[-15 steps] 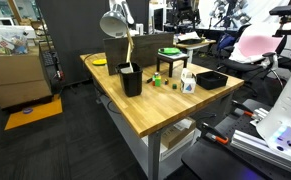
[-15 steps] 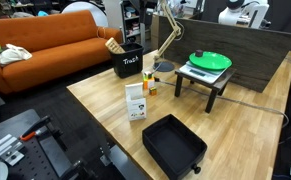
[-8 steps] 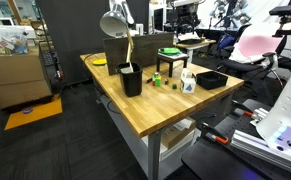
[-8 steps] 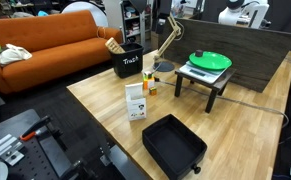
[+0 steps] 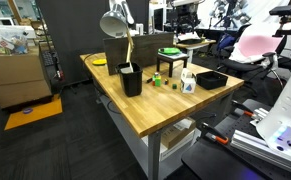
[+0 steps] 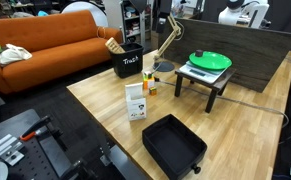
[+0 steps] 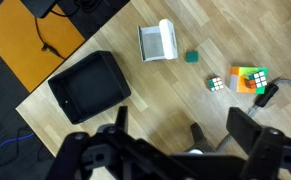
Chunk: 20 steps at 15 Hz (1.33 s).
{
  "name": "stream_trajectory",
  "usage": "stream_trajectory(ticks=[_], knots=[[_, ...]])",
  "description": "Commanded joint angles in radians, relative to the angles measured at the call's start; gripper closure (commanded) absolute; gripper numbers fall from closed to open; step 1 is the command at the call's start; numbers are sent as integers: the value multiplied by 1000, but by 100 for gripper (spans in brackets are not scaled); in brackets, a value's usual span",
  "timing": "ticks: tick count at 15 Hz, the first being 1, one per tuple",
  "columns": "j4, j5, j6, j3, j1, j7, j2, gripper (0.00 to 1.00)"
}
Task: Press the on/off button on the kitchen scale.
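The kitchen scale (image 6: 207, 70) is a flat white unit with a round green plate on top. It sits on a small black stand (image 6: 215, 92) at the far side of the wooden table, and it also shows in an exterior view (image 5: 170, 53). Its button is too small to make out. In the wrist view my gripper (image 7: 185, 140) hangs high above the table, with both dark fingers wide apart and nothing between them. A black leg of the stand (image 7: 197, 133) shows between the fingers, and the scale itself is hidden there. I can make out the gripper in both exterior views.
A black tray (image 6: 173, 145) lies near the table's front edge, with a white carton (image 6: 136, 100) behind it. A black bin marked Trash (image 6: 128, 62) and a desk lamp (image 5: 115, 25) stand beyond. Puzzle cubes (image 7: 250, 78) lie on the wood (image 7: 185, 95).
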Motion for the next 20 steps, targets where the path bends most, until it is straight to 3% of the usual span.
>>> stream_trajectory(ticks=[1,9,15,16,20], knots=[[29,10,3,-8,-6,10,11,0],[115,51,-15,-27,-19,70,81,0],[248,51,-35,-50,-41,114,221,0],[178,35,2,-47,-32,93,175,0],[227,35,-7,-51,-36,105,217,0]])
